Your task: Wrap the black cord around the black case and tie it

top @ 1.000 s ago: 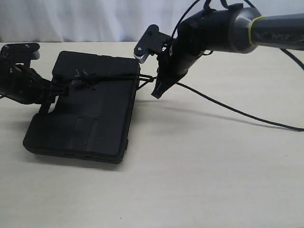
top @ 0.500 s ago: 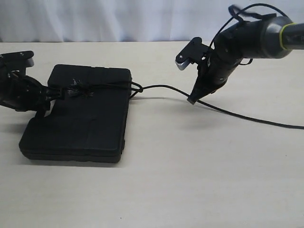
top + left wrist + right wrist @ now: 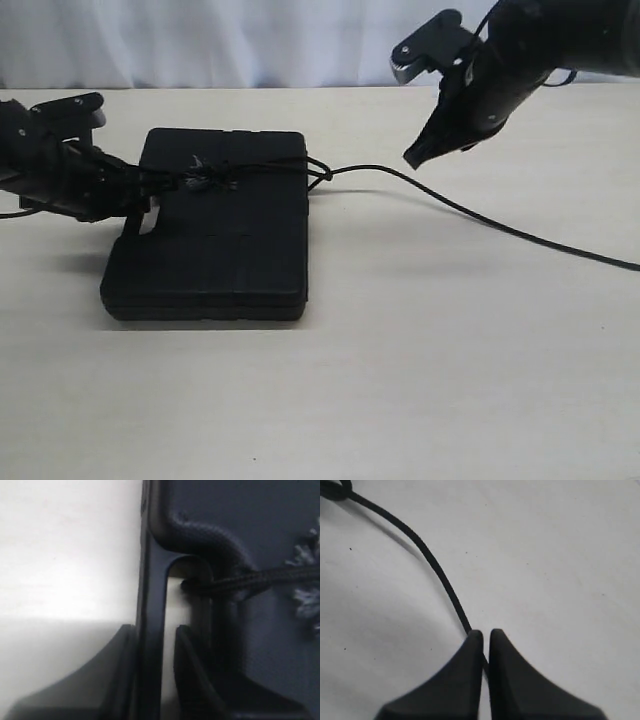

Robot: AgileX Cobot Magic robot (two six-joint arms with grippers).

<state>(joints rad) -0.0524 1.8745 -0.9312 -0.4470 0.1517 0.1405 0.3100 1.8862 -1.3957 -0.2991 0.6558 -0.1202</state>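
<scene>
While the left end effector point(image 3: 152, 647) loosely straddles the case point(image 3: 215, 245) handle, the cord point(image 3: 431, 563) lies knotted across it
Right end effector point(image 3: 483, 635) hovers over the surface point(image 3: 450, 350), all but closed, empty

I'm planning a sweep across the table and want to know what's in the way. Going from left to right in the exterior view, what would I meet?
left gripper → black case → right gripper → loose stretch of the black cord, running off the right edge.
</scene>
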